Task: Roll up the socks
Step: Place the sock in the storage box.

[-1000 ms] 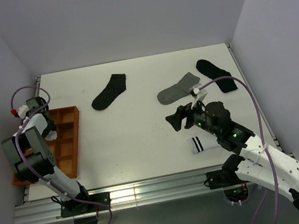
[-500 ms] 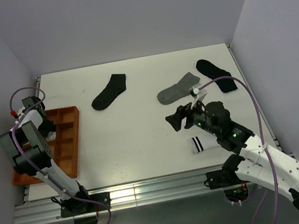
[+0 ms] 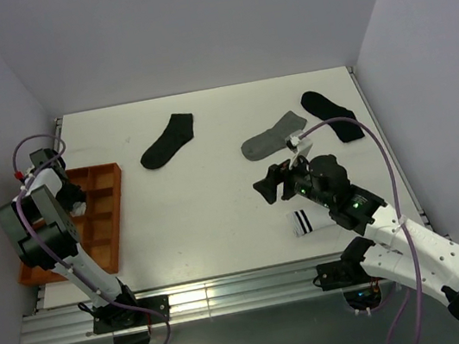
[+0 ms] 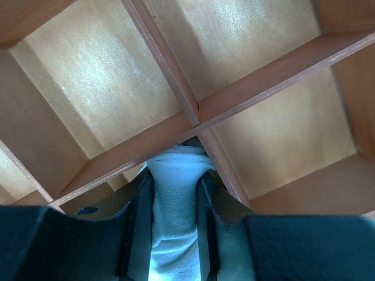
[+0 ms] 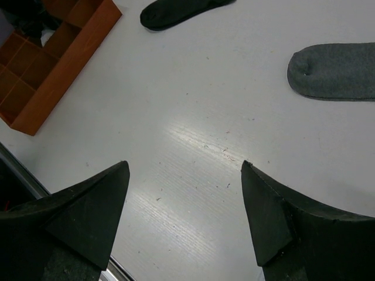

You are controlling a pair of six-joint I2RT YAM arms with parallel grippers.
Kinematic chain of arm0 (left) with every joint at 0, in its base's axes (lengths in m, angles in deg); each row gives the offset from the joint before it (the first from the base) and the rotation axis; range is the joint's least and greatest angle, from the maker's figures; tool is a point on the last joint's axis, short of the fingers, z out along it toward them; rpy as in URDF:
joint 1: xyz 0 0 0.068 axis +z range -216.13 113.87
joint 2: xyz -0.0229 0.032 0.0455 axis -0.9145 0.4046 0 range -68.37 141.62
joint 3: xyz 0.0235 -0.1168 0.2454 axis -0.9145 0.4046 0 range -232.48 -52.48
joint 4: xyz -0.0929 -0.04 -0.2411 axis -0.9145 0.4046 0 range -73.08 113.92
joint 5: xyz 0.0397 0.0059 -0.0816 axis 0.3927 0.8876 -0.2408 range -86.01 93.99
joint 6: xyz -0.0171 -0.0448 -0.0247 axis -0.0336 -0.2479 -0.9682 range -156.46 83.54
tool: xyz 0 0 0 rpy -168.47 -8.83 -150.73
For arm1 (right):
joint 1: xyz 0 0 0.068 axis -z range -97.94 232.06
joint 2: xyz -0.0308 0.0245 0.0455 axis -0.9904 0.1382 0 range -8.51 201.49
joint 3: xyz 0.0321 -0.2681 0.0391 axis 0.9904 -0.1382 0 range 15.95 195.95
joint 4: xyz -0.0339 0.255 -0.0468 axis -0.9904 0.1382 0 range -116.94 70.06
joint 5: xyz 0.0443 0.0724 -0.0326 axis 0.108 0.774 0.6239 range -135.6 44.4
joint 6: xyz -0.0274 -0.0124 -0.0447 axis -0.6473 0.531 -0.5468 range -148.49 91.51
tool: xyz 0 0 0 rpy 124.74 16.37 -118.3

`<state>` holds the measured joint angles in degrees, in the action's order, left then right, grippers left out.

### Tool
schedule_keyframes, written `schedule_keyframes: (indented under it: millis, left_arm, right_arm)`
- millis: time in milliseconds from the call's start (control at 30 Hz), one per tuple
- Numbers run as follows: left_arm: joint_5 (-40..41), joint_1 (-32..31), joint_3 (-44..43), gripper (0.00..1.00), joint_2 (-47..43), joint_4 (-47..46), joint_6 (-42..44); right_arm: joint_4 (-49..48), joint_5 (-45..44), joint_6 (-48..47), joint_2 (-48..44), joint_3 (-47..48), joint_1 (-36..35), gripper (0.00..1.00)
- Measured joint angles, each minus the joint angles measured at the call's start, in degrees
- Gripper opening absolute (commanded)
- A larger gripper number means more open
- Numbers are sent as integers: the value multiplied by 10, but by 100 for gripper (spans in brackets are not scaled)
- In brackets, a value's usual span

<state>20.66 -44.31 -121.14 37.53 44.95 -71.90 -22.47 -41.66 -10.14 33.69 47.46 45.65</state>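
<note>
left gripper point(image 4: 174, 188) turned slightly over tray point(image 3: 107, 216) | right gripper point(image 5: 183, 168) barely moved

Robotics laboratory cell: a bare white table point(image 3: 219, 217) beneath the right gripper point(image 3: 265, 185), plain pale walls point(image 3: 190, 30) closing it in beyond and beside that gripper, an aluminium rail point(image 3: 231, 292) behind it carrying bolted arm bases point(image 3: 130, 314).

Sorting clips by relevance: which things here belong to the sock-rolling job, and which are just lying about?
Job:
white sock, held in the left gripper
striped sock, bundled
grey sock, flat
centre black sock, flat
far-right black sock, flat

Not named by the job:
wooden divided tray, though the white sock hangs over its compartments
</note>
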Motion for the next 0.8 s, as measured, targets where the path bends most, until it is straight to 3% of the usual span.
schedule_keyframes:
  millis: [300, 800]
  left_arm:
    - [-6, 2, -1, 48, 0, 4, 0]
    - [-27, 1, 9, 57, -49, 45, -20]
  right_arm:
    - [12, 1, 0, 11, 4, 0, 83]
    - [52, 11, 0, 10, 34, 0, 82]
